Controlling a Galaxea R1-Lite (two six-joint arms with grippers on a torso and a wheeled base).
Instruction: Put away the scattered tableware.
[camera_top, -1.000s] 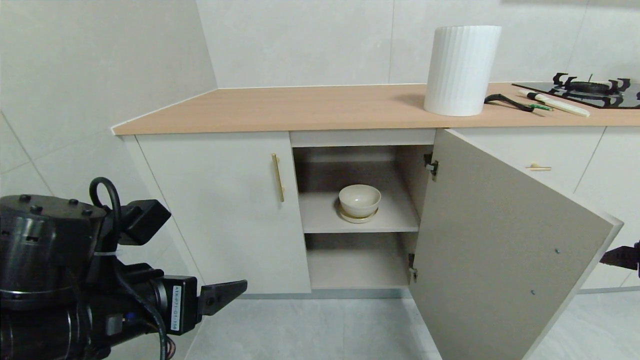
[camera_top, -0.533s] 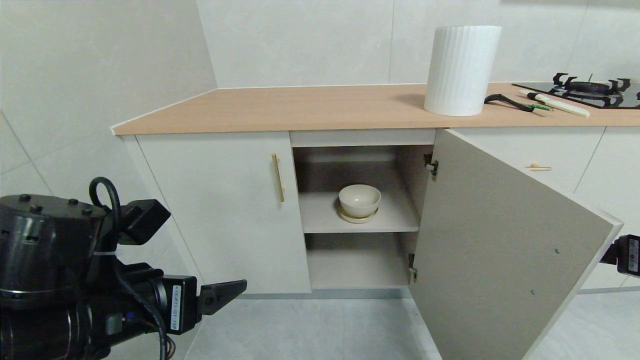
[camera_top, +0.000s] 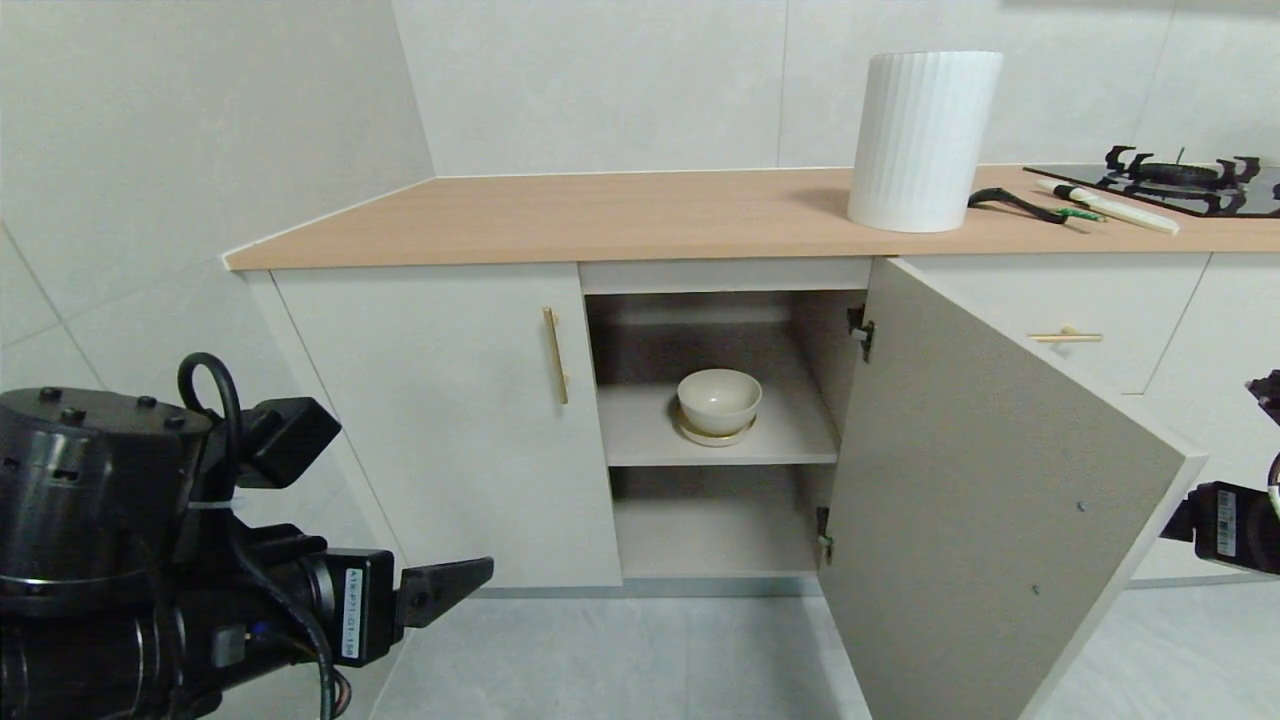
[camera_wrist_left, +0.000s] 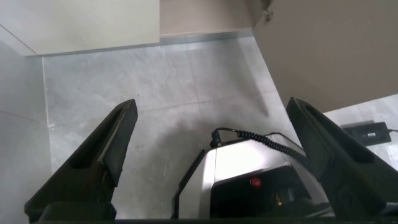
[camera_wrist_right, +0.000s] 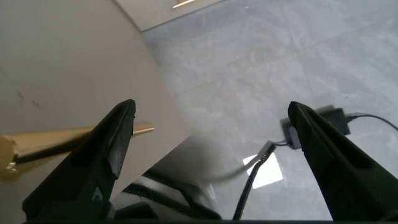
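Beige bowl (camera_top: 719, 400) shelved, left claw (camera_top: 458, 586) well apart

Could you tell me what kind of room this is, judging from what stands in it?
Most likely a kitchen: a wooden countertop runs along the wall, a gas hob sits at its right end, and a bowl stands on a shelf inside the open cabinet below.

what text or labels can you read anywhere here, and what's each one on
White sticker on the left arm's wrist: one line of print, too small to read.
White sticker on the right arm's wrist: print too small to read.
No print can be made out on the bowl, the cabinet door or the white ribbed canister.
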